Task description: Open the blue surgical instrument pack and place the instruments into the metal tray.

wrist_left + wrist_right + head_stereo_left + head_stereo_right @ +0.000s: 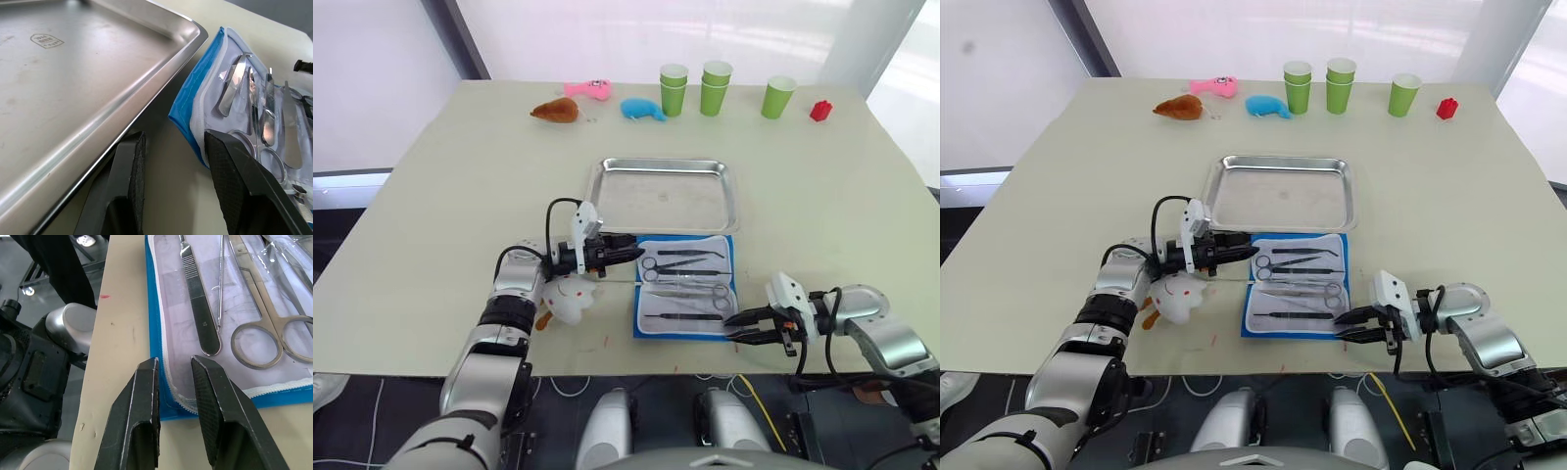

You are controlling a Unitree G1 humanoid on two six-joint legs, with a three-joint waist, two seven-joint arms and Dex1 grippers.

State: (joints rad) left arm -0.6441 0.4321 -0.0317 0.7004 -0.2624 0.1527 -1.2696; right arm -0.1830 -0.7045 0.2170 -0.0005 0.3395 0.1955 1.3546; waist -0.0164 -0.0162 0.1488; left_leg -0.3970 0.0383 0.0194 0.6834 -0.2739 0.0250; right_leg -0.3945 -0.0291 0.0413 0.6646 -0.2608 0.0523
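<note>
The blue surgical instrument pack [685, 287] lies open and flat near the table's front edge, pale lining up. Several silvery instruments [686, 278] rest in it: scissors [257, 342], tweezers [233, 87] and a scalpel handle [199, 311]. Just behind it sits the metal tray [664, 194], with nothing in it. My left gripper [631, 253] is open at the pack's far left corner, low over the gap between tray [73, 73] and pack [188, 105]. At the pack's near right corner my right gripper [736, 328] is open, its fingers [146, 387] either side of the zipper edge [173, 384].
A white plush toy [570, 302] lies under my left forearm. Along the far edge stand two stacks of green cups [715, 86], a single green cup, a red object [819, 111], a blue plush [642, 109], a pink toy [587, 89] and a brown toy [555, 111]. The table's front edge runs just below the pack.
</note>
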